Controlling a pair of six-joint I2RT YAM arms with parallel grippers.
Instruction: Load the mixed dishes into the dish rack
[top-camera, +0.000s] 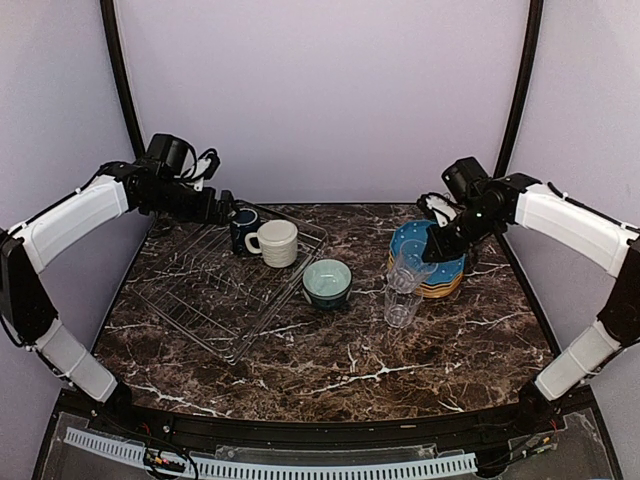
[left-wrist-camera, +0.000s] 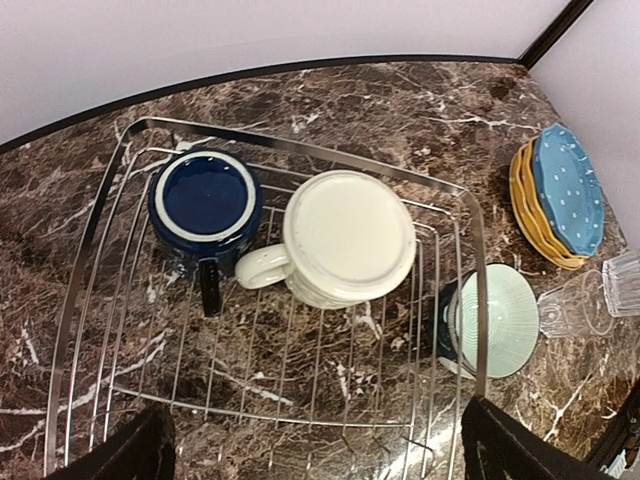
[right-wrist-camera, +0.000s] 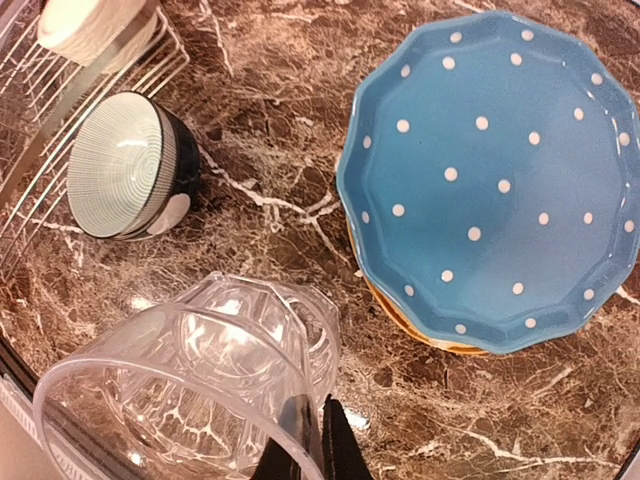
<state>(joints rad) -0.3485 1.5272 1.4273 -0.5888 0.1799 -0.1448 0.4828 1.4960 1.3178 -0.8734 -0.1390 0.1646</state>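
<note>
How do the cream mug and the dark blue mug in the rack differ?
The cream mug is one pale colour; the dark blue mug is navy with a pale ring. The cream mug looks wider than the dark blue mug. The cream mug's handle points at the dark blue mug; the dark blue mug's points down the left wrist view. Both stand side by side in the dish rack.

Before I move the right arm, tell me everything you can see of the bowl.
The bowl is round, pale teal inside with fine lines, dark outside with a white patch. It looks like glazed ceramic. It is empty and stands upright on the marble table, just outside the right edge of the rack, so it is not yet loaded. Whether it touches the wire rim is unclear. Nothing grips it.
</note>
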